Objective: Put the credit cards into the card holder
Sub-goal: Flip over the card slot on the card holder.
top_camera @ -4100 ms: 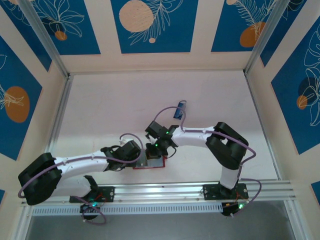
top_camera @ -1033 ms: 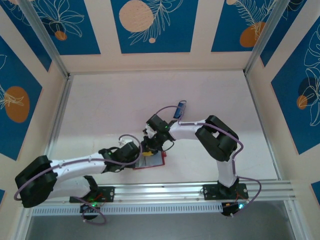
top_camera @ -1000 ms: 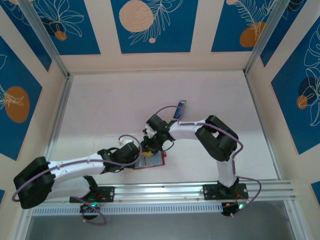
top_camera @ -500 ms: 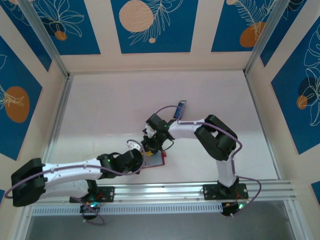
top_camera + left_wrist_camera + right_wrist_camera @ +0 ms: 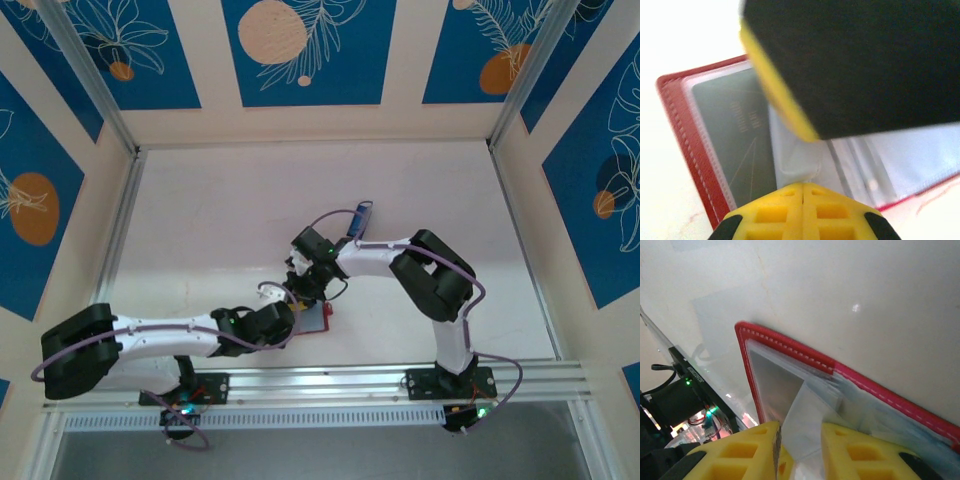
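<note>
Between the left gripper (image 5: pixel 802 192) jaws: nothing. Yellow pads are clenched flush with the seam closed, hanging over the near edge of the small red leather-like folding card holder (image 5: pixel 677 130). It lies open on the white table (image 5: pixel 220 220), lower centre of the top view.

Right gripper (image 5: pixel 800 432): jaws part-way apart, with a clear plastic pocket leaf (image 5: pixel 807 410) standing up in the gap. Can't tell if it's pinched or just propped.

The black block with a yellow edge (image 5: pixel 865 65), upper right of the left wrist view, is probably a right finger sitting over the pockets.

The holder's left-hand pocket has a grey card-like sheet (image 5: pixel 735 135) with faint print. Can't tell what it is.

Small narrow blue oblong thing with a dark loop at its top end: on the table well apart from the card holder, up and right of both jaws in the top view, just past the right arm's wrist by the purple cable. Too small to say what it is.

- **Long axis:** runs steeply from lower left to upper right.
- **Nearer arm:** the right gripper is clearly nearer, and the left has the card holder and the right wrist in its way.

My read is that any fetch of the blue thing is the right arm's job, gripping across its short side. That frees the leaf, so the left would have to hold the pocket open.
</note>
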